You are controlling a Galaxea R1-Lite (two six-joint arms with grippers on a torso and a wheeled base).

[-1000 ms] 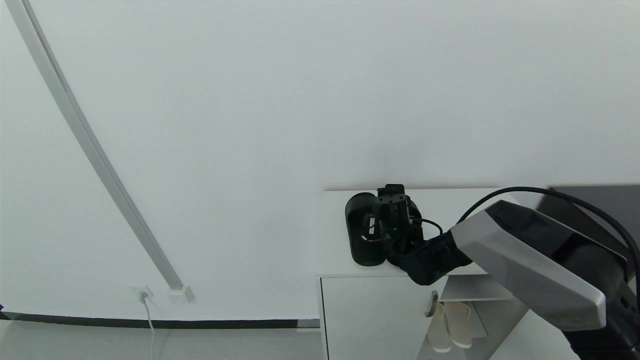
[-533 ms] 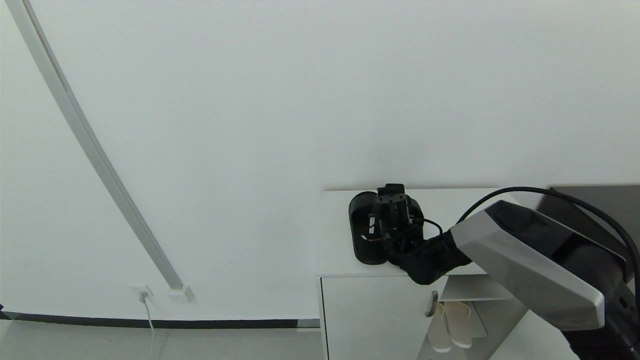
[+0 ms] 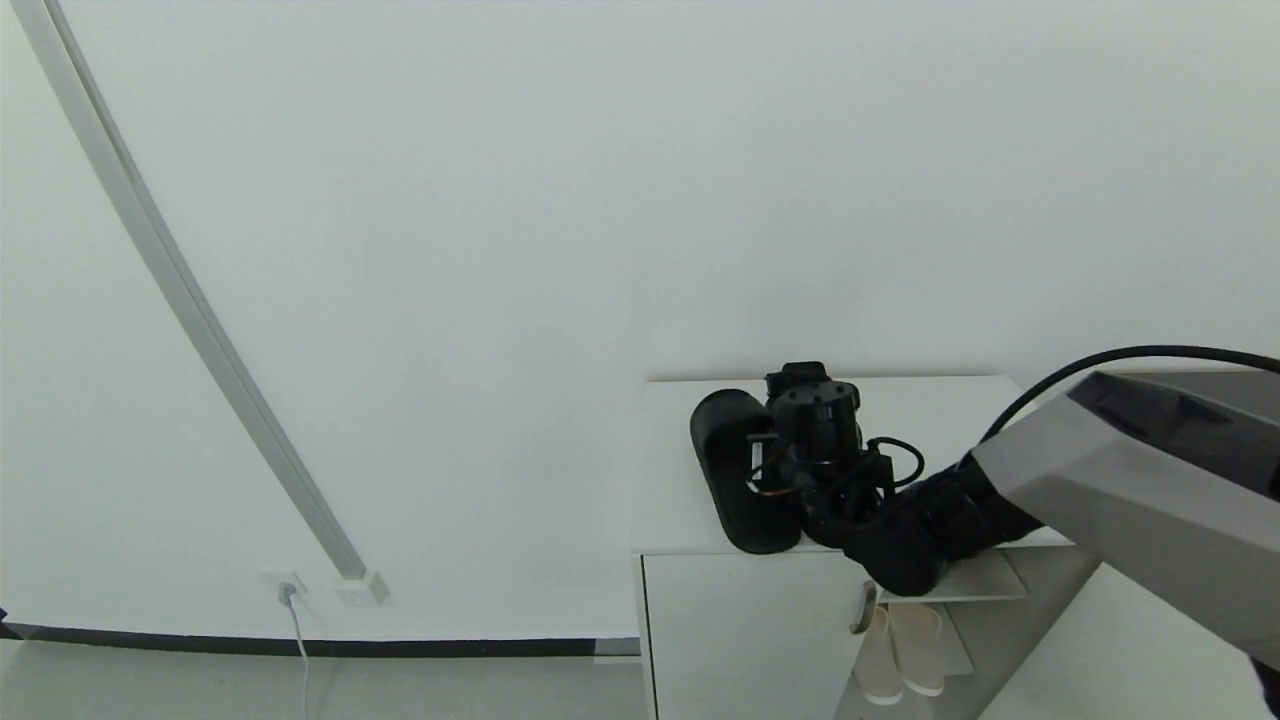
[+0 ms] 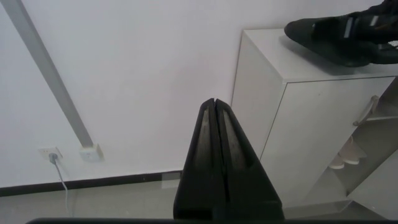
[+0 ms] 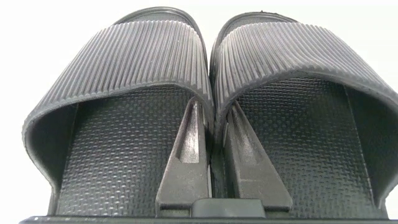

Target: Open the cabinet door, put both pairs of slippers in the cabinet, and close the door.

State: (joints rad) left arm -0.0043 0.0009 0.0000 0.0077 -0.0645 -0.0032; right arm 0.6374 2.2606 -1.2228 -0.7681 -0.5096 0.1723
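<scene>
Entry, slipper run.

Progress: The cabinet (image 3: 740,640) stands open on its right side, with the inner shelf (image 3: 950,580) exposed. The left door panel is shut, its handle (image 3: 865,607) at the inner edge. I log the opening step as done.

The pale slippers (image 3: 905,650) are already inside, side by side below that shelf, so I count the first pair as stowed.

The black slippers (image 3: 735,470) are not yet in. They sit at the front edge of the cabinet's top surface (image 3: 930,410), above the shut panel. From the head view I cannot tell whether the soles rest on the surface or are just clear of it.

Right jaws: clamped on the black slippers. In the right wrist view one finger (image 5: 186,155) sits inside each slipper, pinching the two neighbouring strap walls together between them.

Left jaws: pressed together, holding nothing. They hang well to the left of the cabinet, low in front of the wall.

Left to do, in my judgement: carry the black pair round and down into the open compartment, let go, withdraw, then swing the door shut.

Count:
- cabinet: 1
- slipper pairs: 2 (1 black, 1 pale), 4 slippers in all
- pairs inside: 1
- pairs outside: 1
- handles seen: 1
</scene>
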